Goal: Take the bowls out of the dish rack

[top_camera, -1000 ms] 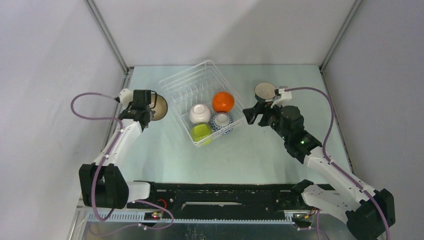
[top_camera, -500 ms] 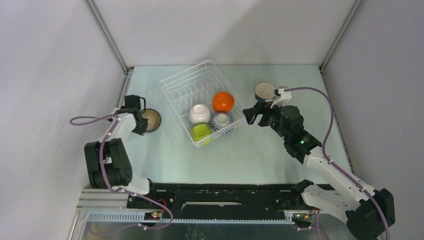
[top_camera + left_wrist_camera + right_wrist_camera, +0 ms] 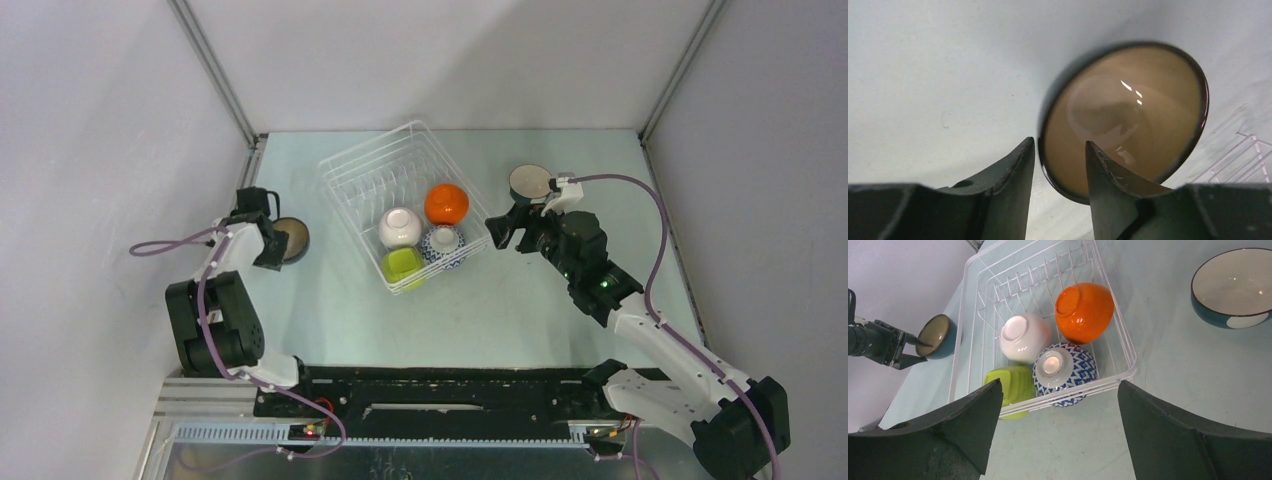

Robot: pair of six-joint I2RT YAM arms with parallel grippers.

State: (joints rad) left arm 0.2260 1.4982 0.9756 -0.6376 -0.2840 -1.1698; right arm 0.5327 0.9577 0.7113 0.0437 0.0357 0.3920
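The white wire dish rack (image 3: 352, 176) holds an orange bowl (image 3: 446, 204), a white bowl (image 3: 399, 227), a lime green bowl (image 3: 401, 265) and a blue-and-white patterned bowl (image 3: 443, 245), all mouth-down or tipped. Left of the rack, a dark blue bowl (image 3: 294, 240) with a tan inside (image 3: 1128, 110) stands on the table. My left gripper (image 3: 1059, 150) straddles its near rim, jaws parted, one finger (image 3: 1013, 185) outside and one inside. A teal bowl (image 3: 529, 183) stands upright right of the rack. My right gripper (image 3: 500, 228) hovers wide open by the rack's right corner, holding nothing.
The rack's (image 3: 968, 300) far half is bare slots. Grey walls close in the table on the left, back and right. The left arm is folded close to the left wall. The teal bowl (image 3: 1235, 287) is just behind my right gripper (image 3: 1060, 385).
The left arm has folded back toward the left wall, carrying the dark blue bowl slightly left. Its jaws have parted from the rim. The right arm has not moved.
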